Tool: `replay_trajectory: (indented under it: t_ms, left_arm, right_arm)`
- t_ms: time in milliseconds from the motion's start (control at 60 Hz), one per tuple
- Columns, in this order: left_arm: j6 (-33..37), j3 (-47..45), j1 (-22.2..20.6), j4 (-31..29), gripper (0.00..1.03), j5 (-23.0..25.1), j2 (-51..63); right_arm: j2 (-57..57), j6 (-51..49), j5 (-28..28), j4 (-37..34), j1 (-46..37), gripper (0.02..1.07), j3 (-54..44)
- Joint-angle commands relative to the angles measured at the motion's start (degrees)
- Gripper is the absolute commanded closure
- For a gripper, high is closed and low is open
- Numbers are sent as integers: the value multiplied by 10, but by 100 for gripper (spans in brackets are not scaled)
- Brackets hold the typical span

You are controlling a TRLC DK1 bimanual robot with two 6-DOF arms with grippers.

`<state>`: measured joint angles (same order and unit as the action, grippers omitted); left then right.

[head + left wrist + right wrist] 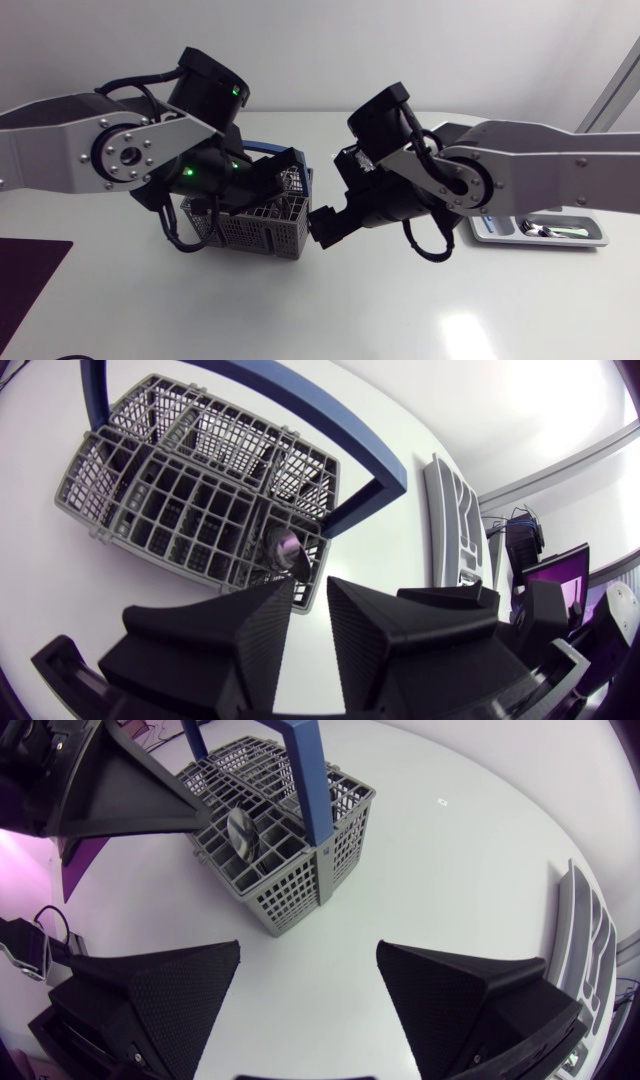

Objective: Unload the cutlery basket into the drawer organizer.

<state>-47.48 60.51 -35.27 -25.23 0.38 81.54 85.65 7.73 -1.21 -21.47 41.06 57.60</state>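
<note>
Nearest, right gripper [308, 970] spread wide, holding nothing, low over a broad stretch of white surface [400, 310]. Just ahead, grey plastic lattice cutlery basket [290, 890] with blue handle [310, 780]; inside, beside the handle's foot, a metal spoon [240, 832], bowl up. Over the basket, left gripper [312, 622], narrowly parted, gripping nothing. Farther off, well apart, grey drawer organizer tray [485, 232] near the surface's edge, metal cutlery [550, 232] lying in it.
</note>
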Motion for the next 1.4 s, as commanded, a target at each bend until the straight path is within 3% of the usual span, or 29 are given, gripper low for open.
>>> replay_trajectory:
  t_ms: [0,367,1383]
  left_arm:
    - [-32,22,-9,-6,76,-10,15]
    - [-53,44,-28,-17,76,-46,44]
    - [-59,102,-38,-45,76,-84,103]
  right_arm:
    - [0,-7,4,8,4,9,-16]
    - [-14,-11,3,13,4,9,-31]
    - [-23,-13,4,13,5,9,-47]
